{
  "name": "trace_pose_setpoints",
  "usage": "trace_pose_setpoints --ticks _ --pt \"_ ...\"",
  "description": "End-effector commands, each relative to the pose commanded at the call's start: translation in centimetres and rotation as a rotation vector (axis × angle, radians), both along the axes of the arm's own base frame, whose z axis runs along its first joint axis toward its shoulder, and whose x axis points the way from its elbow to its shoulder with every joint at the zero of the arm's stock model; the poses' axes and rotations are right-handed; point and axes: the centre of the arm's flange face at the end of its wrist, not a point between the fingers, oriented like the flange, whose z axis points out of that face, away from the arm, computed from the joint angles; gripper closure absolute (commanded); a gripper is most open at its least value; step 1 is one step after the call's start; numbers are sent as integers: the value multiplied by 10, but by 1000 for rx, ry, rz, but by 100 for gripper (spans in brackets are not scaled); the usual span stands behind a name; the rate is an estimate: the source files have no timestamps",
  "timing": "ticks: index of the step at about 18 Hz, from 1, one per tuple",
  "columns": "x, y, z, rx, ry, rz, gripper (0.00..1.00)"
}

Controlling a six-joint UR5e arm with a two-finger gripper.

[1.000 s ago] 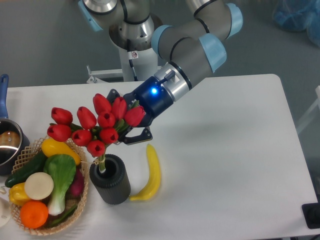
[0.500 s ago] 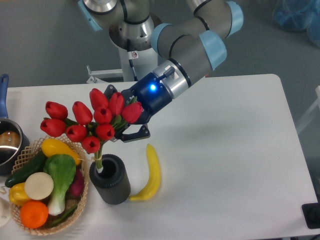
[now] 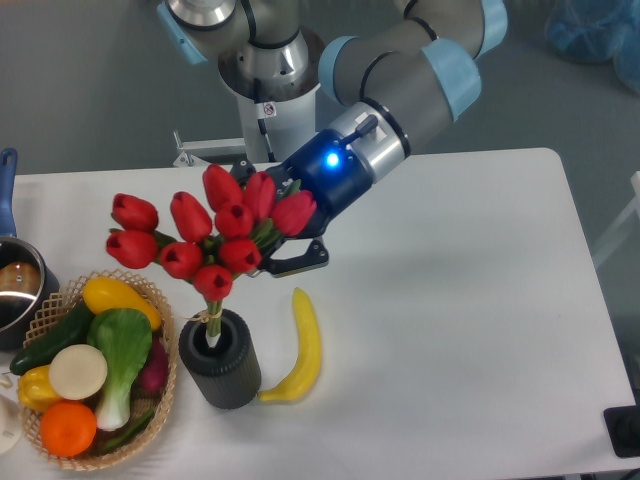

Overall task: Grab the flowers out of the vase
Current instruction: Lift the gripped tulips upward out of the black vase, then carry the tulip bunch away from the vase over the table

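Flowers [image 3: 205, 240] gripped by closed gripper [image 3: 283, 243] near the table's left edge; stem tips not yet clear of vase [image 3: 221, 358]. Left: lifting fully out.

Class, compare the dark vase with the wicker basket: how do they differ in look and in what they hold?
The vase is a dark, matte, upright cylinder; the basket is pale woven wicker, wide and shallow. The vase holds only the stems of the flowers; the basket is piled with mixed produce. Both stand on the white table, side by side.
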Motion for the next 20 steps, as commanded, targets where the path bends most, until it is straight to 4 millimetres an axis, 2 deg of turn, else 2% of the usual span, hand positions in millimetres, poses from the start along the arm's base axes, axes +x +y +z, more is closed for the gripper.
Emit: trace_pose_setpoints --ticks 5,6,7,8,10,12,15,18,20 --pt "-37 -31 1 -9 2 84 63" --pt "-53 -41 3 -6 17 112 63" --pt "-59 -44 6 -4 28 123 63" --pt "-76 -59 2 -1 47 153 63" --pt "-95 -81 -6 8 84 189 63" --pt "-117 -109 -6 10 102 243 64" --pt "-143 -135 -18 15 139 286 67" --pt "-159 -153 -31 16 166 311 67" --pt "-164 -156 -39 6 196 314 67"
